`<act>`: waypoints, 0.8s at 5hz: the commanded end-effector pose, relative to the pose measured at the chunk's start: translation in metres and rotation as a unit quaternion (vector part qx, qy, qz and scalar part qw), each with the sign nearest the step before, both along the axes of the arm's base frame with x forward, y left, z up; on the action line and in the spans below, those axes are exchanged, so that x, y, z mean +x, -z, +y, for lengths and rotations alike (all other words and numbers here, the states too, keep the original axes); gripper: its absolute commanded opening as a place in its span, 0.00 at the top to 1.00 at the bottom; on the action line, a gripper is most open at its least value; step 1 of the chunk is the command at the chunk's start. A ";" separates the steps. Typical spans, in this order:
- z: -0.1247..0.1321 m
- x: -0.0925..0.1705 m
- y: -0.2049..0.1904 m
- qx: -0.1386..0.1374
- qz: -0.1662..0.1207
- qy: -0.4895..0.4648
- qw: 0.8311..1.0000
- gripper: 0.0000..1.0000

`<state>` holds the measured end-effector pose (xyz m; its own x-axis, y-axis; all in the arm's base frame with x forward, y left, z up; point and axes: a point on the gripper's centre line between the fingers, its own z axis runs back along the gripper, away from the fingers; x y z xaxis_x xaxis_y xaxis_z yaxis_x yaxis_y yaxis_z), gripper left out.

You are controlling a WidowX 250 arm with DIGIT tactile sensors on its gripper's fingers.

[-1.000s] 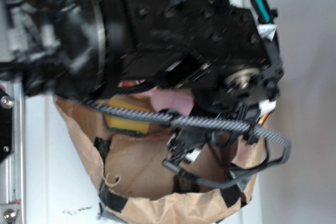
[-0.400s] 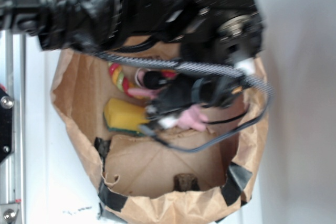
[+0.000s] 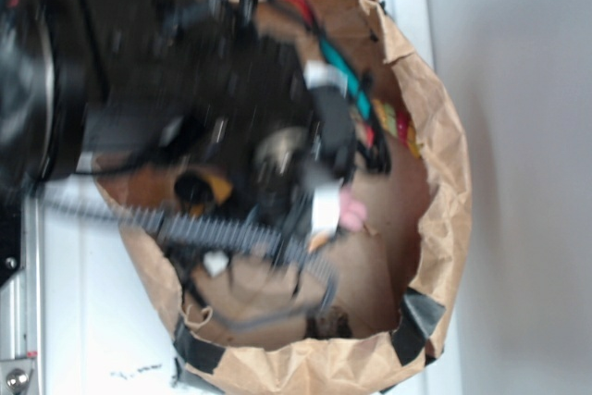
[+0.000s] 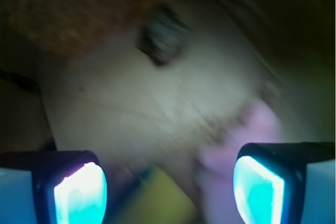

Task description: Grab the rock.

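1. Rock (image 4: 160, 35) location: I read it as the small dark lump lying on the brown paper floor of the bag (image 3: 444, 164). In the wrist view it sits toward the top of the frame, well apart from the fingertips. In the exterior view it lies at the near edge of the bag floor (image 3: 328, 323), close to the paper wall.
2. Gripper (image 4: 168, 187) state: both fingertips (image 4: 79, 192) stand wide apart at the bottom corners of the wrist view, with nothing between them. The fingers are released.
3. Nearby items: a pink object (image 4: 252, 135) lies just beside one fingertip, and a yellow sponge (image 4: 157, 198) shows between the fingertips at the frame bottom.
4. Image quality: both views are motion-blurred, so I cannot judge height above the floor.
5. Risk, wrong object: I judge that closing now would catch the pink object or sponge, not the rock.
6. Risk, wall contact: the rock lies close to the bag wall, so a descent there could snag or crush the paper and shift the rock.
7. Risk, cabling: the loose cable (image 3: 231, 233) hanging over the bag could drag on its contents.
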<state>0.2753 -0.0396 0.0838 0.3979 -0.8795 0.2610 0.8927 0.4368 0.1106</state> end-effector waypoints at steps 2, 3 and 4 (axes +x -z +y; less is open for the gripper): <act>-0.035 0.001 -0.029 -0.058 -0.043 0.023 0.997 0.00; -0.039 0.009 -0.034 -0.067 -0.049 0.013 0.996 0.00; -0.050 0.012 -0.032 -0.085 -0.038 0.024 0.995 0.00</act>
